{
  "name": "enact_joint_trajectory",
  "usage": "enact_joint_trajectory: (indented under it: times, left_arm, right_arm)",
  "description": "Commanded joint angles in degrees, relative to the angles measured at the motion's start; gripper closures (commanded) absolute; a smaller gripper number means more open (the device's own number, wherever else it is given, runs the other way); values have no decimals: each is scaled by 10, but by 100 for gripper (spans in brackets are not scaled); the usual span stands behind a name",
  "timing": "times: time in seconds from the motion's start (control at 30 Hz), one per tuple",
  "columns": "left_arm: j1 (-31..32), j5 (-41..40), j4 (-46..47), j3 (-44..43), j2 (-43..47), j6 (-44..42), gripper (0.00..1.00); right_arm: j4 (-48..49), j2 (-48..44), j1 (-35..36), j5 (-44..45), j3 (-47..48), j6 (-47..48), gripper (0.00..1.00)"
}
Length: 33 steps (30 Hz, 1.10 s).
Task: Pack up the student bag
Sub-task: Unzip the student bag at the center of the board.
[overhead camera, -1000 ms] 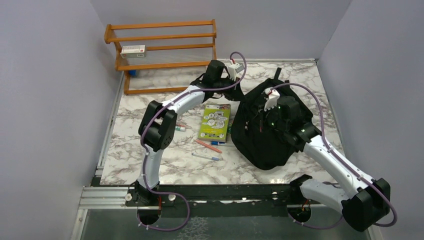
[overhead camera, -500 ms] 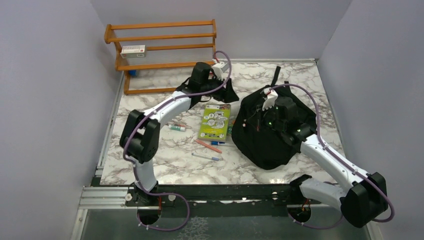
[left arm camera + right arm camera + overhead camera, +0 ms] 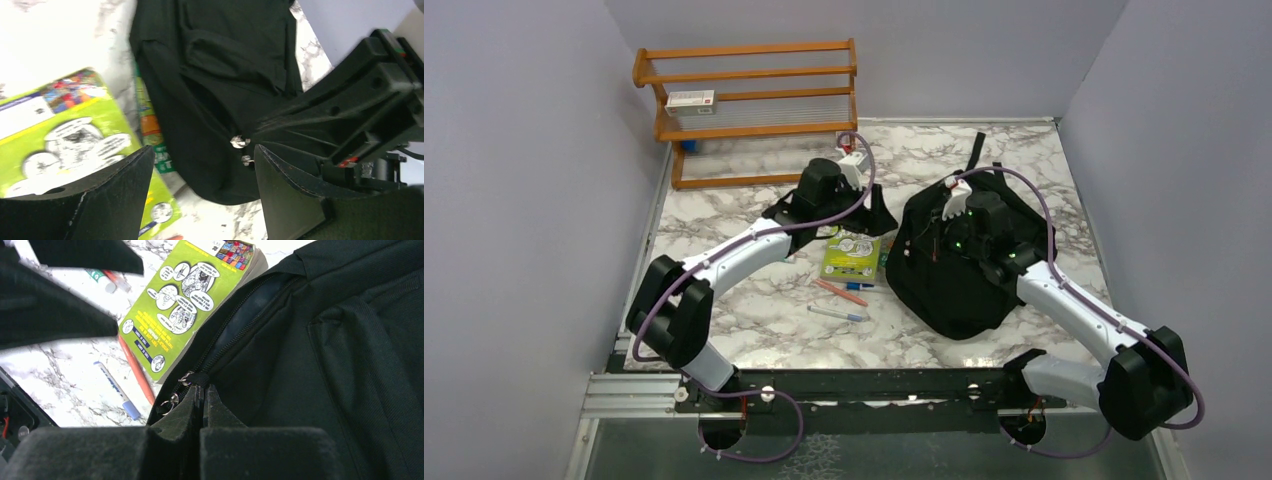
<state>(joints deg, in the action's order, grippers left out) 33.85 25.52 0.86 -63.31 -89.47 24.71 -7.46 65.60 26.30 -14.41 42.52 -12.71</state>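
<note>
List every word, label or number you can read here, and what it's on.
Green book cover: speech bubbles and print, too blurred to read.
White box on the wooden rack: label too small.
White pen: marking blurred.
Nothing legible anywhere.

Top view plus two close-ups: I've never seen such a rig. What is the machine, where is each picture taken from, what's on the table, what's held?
Two robot arms are bolted at the near edge of a marble table. The wide picture looks down from above and behind them; each close-up comes from a wrist camera. On it lie a black student bag, a green book and pens; a wooden rack stands behind. The left gripper is open and empty, over the book. The right gripper is shut at the bag's zipper, apparently pinching its pull.
</note>
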Motion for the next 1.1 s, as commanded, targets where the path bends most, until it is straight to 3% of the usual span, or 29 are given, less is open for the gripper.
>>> enact_joint_trajectory:
  times: [0.0,0.27,0.73,1.07]
  left_arm:
    - [71,-78,24,6,6,21,26]
    - [95,-125,55,85,30,73,26]
    - [124,-119,87,87,22,91,28]
    - [138,-102,111,111,-8,103,53]
  right_arm:
    - [14,4,2,-3,8,-15,99]
    - [12,-4,2,14,4,-35,99]
    - [9,14,2,-1,6,-31,99]
    - [14,19,2,5,10,-35,99]
